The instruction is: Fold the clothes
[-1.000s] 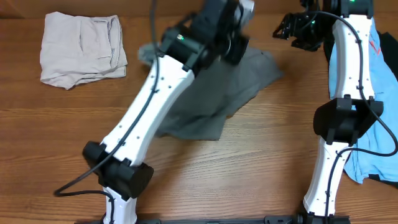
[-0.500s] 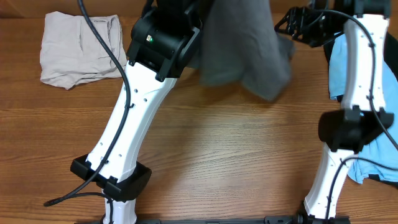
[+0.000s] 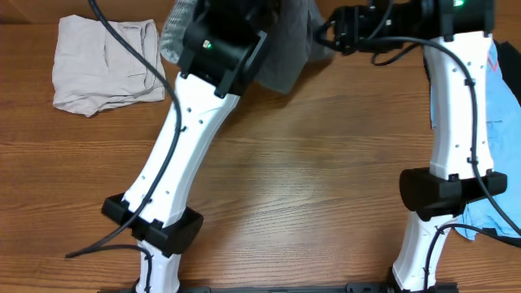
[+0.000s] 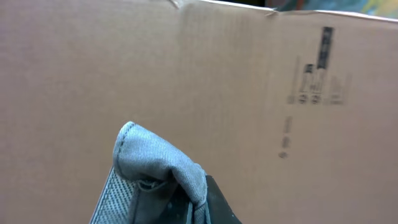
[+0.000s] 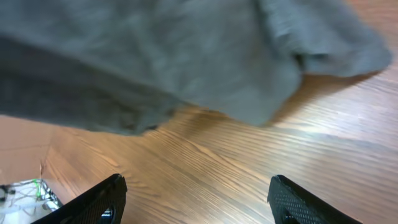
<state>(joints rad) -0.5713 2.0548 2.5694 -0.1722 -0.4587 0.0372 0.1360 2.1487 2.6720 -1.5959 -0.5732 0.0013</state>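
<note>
The mid-grey shorts [image 3: 286, 49] hang off the table at the back, bunched under my raised left arm. In the left wrist view a fold of their grey fabric [image 4: 158, 162] is pinched in my left gripper [image 4: 196, 211], which is shut on it. My right gripper [image 3: 330, 32] reaches in from the right, close beside the hanging shorts. In the right wrist view it [image 5: 196, 186] is open, with bare wood between its fingertips [image 5: 102, 202], and the shorts [image 5: 186, 56] hang just above and beyond.
A folded beige garment [image 3: 106, 65] lies at the back left. A light blue garment [image 3: 498, 114] lies along the right edge, with a bit of black cloth [image 3: 501, 236] below it. A cardboard wall [image 4: 249, 93] stands behind the table.
My left arm has lifted the grey shorts off the table and carried them back and left. My right gripper has swung left, up to the hanging fabric.
</note>
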